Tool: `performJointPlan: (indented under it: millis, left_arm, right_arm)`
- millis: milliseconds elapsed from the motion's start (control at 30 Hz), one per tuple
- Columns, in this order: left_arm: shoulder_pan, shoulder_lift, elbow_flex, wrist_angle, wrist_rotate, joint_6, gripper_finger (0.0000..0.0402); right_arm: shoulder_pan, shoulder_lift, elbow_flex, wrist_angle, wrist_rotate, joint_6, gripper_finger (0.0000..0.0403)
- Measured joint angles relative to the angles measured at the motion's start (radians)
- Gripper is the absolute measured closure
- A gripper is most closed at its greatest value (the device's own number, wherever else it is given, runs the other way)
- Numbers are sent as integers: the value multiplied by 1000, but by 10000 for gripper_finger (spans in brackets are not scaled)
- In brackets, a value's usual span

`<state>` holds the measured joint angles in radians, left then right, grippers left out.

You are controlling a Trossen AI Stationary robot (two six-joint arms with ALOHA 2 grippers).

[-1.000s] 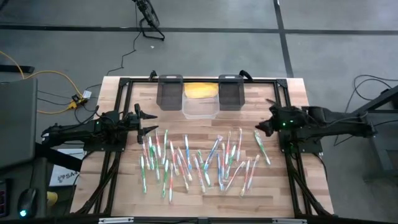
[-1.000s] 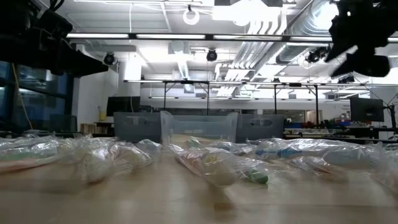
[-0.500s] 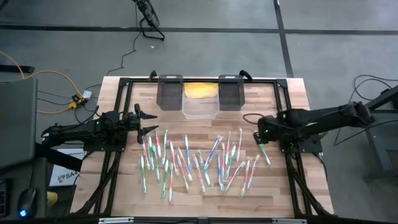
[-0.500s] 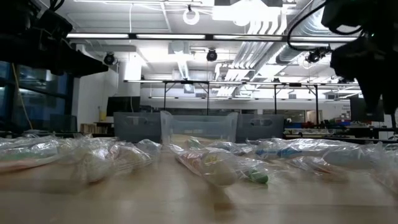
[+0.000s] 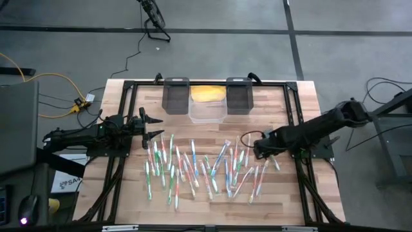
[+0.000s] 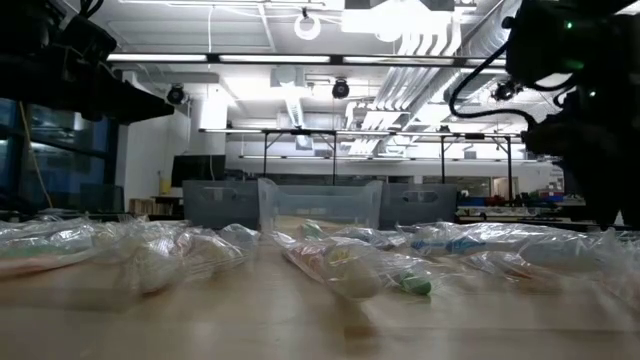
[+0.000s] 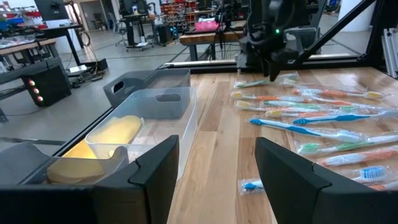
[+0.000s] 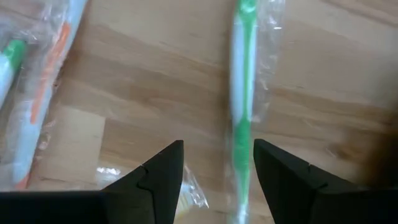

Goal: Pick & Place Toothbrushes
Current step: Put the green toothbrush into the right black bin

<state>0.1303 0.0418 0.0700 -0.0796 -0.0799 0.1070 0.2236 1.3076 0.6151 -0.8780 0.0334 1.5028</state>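
Toothbrushes [image 5: 199, 166] mostly lengthwise front-to-back

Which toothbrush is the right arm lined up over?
The wrapped green-and-white toothbrush, lying between the open jaws of the right gripper, at the spread's right end.

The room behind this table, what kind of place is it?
Probably a robotics lab or workshop: exposed ceiling ducts and pipes, rows of workbenches with equipment, and a bare concrete floor around the wooden table.

Wooden table [image 5: 296, 103] with scattered toothbrushes [image 5: 193, 161] (wrapped) and three bins [image 5: 207, 98].
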Motion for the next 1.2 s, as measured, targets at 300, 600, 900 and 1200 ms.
performJointPlan:
  millis: [300,600,900,1200]
  left_arm:
    - [0,0,0,0,0,0,196]
    - [0,0,0,0,1,0,196]
    - [0,0,0,0,1,0,196]
    - [0,0,0,0,3,0,196]
  right_arm:
    - [21,147,6,1,21,46,215]
    - [15,153,4,16,40,76,263]
    - [-40,132,2,16,54,-112,388]
    - [-237,4,110,-70,169,-312,393]
